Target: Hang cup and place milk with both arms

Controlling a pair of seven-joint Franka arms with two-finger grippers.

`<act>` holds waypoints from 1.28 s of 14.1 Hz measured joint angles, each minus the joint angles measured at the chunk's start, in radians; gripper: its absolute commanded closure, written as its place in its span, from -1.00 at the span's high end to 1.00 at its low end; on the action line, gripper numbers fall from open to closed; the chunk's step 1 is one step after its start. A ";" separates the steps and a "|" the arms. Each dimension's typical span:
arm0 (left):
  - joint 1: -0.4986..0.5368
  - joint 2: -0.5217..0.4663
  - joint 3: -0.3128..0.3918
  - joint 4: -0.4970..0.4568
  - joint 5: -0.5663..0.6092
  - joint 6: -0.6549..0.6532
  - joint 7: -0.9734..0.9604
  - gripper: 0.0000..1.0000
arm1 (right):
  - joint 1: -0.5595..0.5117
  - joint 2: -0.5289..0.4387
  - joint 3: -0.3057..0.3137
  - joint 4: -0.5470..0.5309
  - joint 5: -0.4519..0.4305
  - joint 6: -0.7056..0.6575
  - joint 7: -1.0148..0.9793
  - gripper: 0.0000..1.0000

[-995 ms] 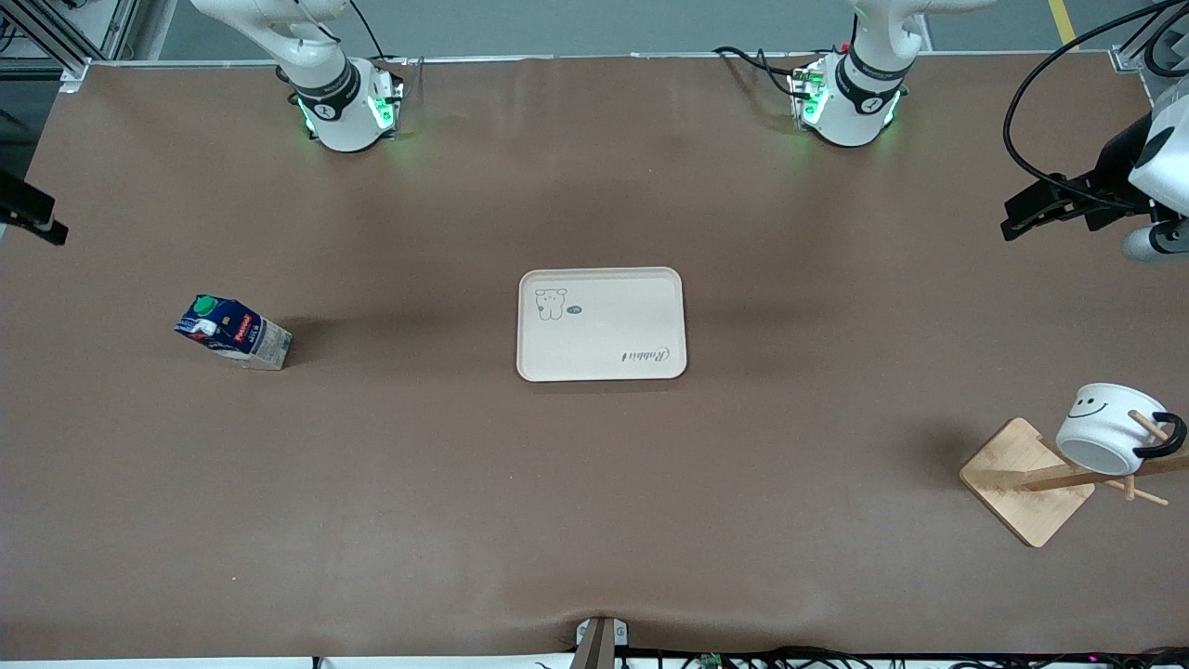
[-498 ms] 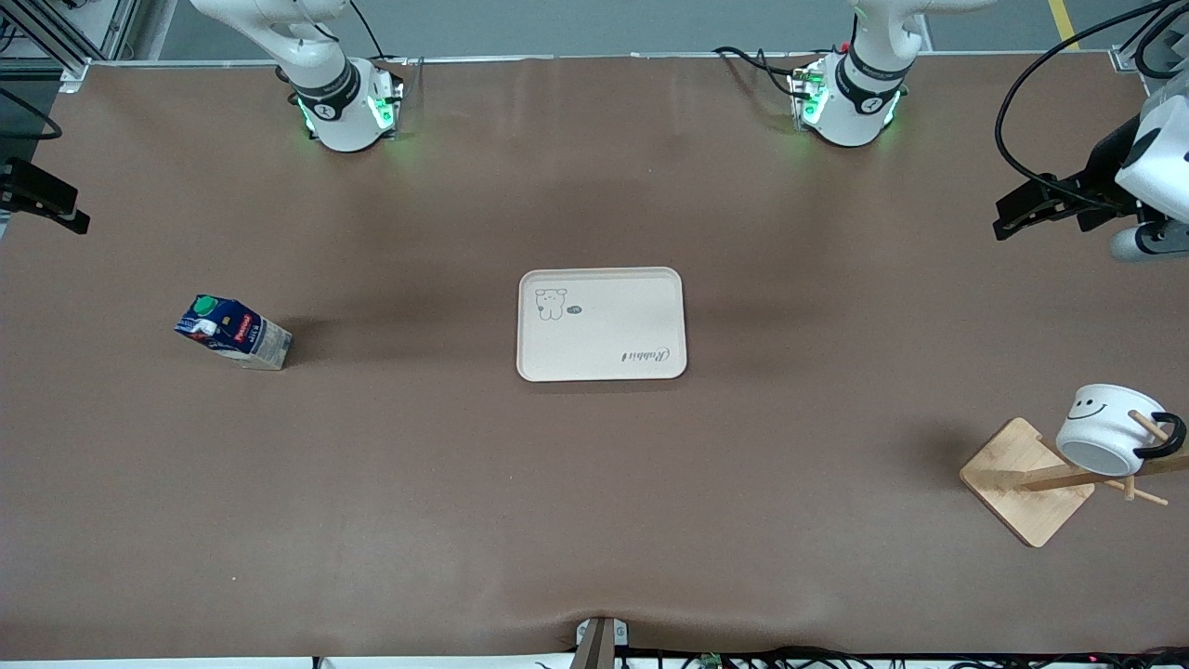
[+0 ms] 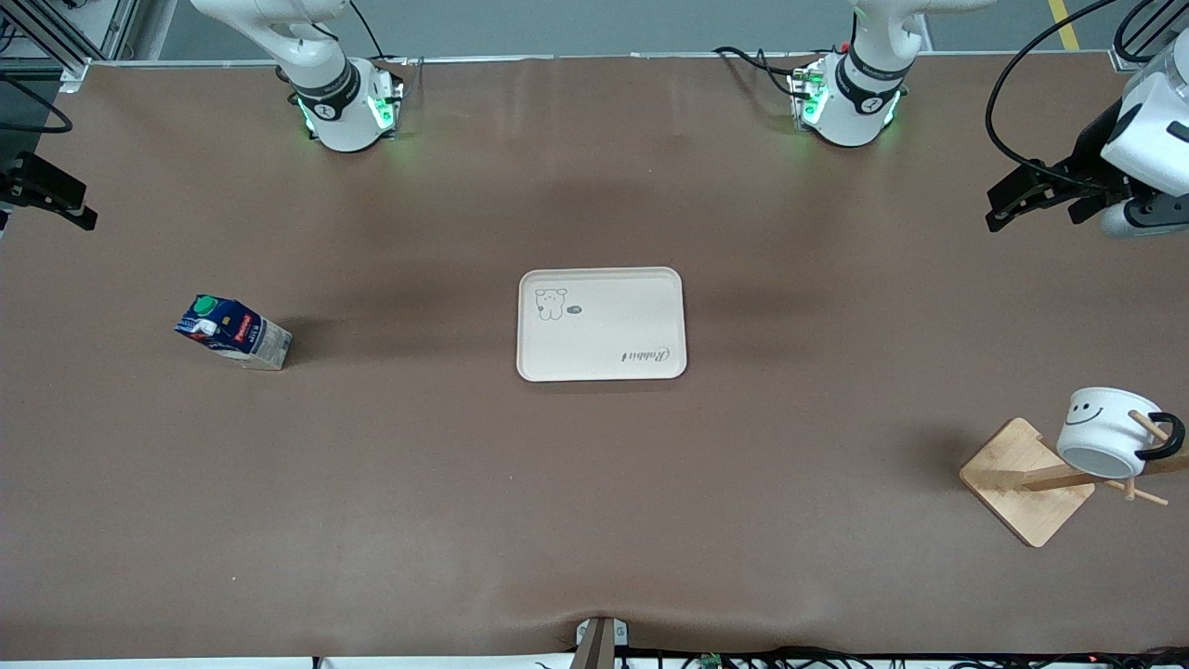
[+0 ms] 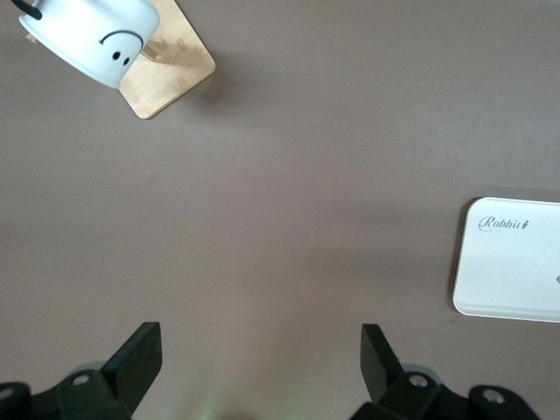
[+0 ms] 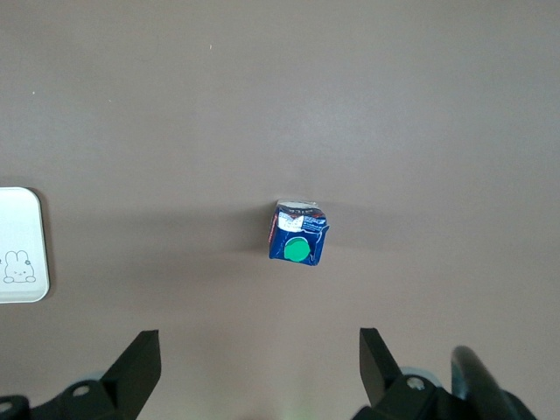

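Both end effectors hang empty with fingers spread wide: the left end effector (image 3: pixel 1008 197) over the table's (image 3: pixel 594 520) edge at the left arm's end, the right end effector (image 3: pixel 58 197) half cut off at the other edge. The cup (image 3: pixel 1105 430) hangs by its black handle on a wooden rack (image 3: pixel 1022 478), whose pegs run out of the front view. The milk (image 3: pixel 232 332) stands toward the right arm's end, its label too small to read. A cream tray (image 3: pixel 602 323) lies between them.

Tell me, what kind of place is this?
Probably a robotics lab: two robot arms bolted along a brown table, cables along its edge, with only a cup, milk and tray laid out.
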 measured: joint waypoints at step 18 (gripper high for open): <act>0.000 0.014 0.002 0.003 0.000 0.010 0.019 1.00 | -0.006 0.000 -0.003 -0.003 0.000 0.001 0.000 1.00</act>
